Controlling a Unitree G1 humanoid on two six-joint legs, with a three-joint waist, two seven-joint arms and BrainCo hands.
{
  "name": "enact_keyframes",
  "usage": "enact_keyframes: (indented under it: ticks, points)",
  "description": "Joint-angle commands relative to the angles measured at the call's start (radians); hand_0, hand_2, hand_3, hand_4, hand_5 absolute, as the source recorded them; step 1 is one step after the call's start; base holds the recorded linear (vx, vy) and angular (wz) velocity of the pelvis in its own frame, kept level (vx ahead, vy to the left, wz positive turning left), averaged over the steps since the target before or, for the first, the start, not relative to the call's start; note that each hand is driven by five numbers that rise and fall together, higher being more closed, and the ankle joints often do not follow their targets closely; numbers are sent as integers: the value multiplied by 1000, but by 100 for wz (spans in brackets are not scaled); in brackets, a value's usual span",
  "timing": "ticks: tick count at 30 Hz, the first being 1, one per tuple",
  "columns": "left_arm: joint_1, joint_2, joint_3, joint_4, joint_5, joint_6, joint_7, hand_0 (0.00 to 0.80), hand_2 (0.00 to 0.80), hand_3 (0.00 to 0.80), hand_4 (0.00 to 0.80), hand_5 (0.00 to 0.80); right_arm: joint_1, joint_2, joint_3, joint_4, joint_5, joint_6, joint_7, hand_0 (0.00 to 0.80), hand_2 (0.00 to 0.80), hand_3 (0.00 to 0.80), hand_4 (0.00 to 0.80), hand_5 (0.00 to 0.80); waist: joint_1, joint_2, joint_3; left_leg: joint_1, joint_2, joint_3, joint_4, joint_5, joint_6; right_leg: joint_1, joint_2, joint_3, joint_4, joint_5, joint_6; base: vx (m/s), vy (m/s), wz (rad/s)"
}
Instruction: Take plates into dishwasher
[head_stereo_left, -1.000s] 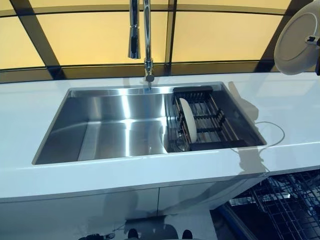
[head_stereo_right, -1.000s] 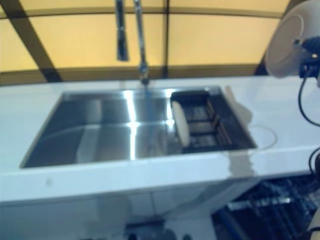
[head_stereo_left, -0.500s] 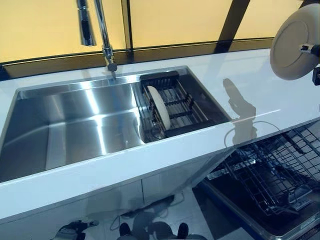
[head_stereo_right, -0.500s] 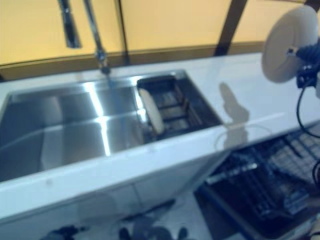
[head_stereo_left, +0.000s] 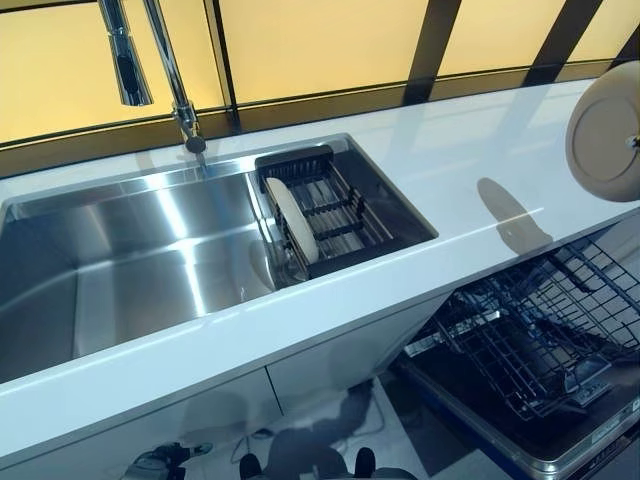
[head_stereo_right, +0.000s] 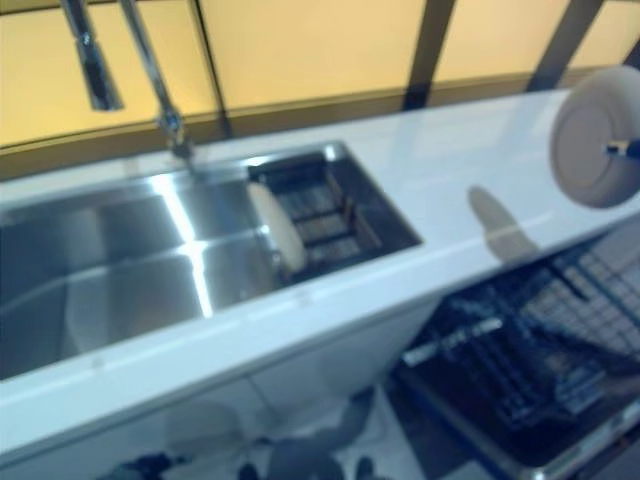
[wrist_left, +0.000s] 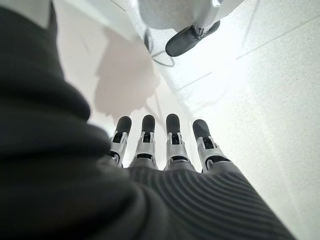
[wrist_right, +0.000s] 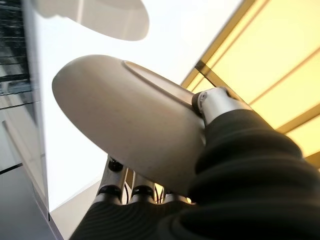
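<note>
Starting nearest the robot, the open dishwasher's lower rack (head_stereo_left: 545, 340) stands pulled out below the counter (head_stereo_left: 440, 170), its wire tines empty as far as can be seen, evidently ready to receive crockery. Above its far corner the right robot hand (wrist_right: 150, 192) holds a white plate (head_stereo_left: 605, 145) in the air at the right edge of the eye views, underside turned toward the sink side. The right wrist view shows the thumb pressed on the plate's underside and fingers on the other face, a pinch across the rim; holding it on edge suits sliding it between tines, in my judgement. The plate casts a shadow on the counter, so it is clear of that surface. The left robot hand (wrist_left: 160, 145) appears at the bottom of the eye views and in its own wrist view, fingers straight and holding nothing, over pale floor. Further back, a second white plate (head_stereo_left: 292, 220) stands upright in the black drying rack (head_stereo_left: 340, 205) set in the steel sink (head_stereo_left: 130, 270), awaiting collection. Beyond it rises the chrome faucet (head_stereo_left: 160, 70).
</note>
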Motion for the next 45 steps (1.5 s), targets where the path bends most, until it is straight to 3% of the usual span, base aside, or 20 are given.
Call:
enact_keyframes:
  ticks: [1, 8, 13, 23, 45]
  points:
    - [-28, 70, -3, 54, 54, -24, -26, 0, 0, 0, 0, 0, 11, -69, -76, -56, -72, -67, 15, 800, 800, 800, 800, 800, -20, -53, -26, 44, -19, -15, -1, -50, 4, 25, 6, 41, 2, -27, 51, -3, -27, -5]
    - [-26, 70, 4, 47, 73, -34, -42, 0, 0, 0, 0, 0, 199, -82, -204, -108, -136, -117, 102, 800, 800, 800, 800, 800, -46, -48, -17, 46, -9, 0, -1, -48, -1, 14, 8, 59, 2, -23, 53, -13, -29, -9]
    - [-38, -8, 57, 148, 135, -113, 48, 0, 0, 0, 0, 0, 443, -3, -345, -203, -269, -166, 89, 800, 800, 800, 800, 800, -78, -72, -7, 47, 4, 22, -1, -53, -4, 0, 19, 85, 7, -27, 42, -31, -83, -14]
    - [-11, 12, 49, 87, 121, -96, 32, 0, 0, 0, 0, 0, 439, -28, -312, -193, -352, -168, 196, 800, 800, 800, 800, 800, -83, -52, 5, 46, 8, 30, -1, -50, -12, -13, 13, 93, 9, -22, 47, -22, -7, -4]
    - [-30, -14, 15, 52, 111, -74, 34, 0, 0, 0, 0, 0, 320, 185, -116, -45, -474, -147, 184, 800, 800, 800, 800, 800, -35, -9, 28, 27, 3, -1, -1, -46, -19, -19, -9, 53, 11, -24, 46, -4, -3, 2]
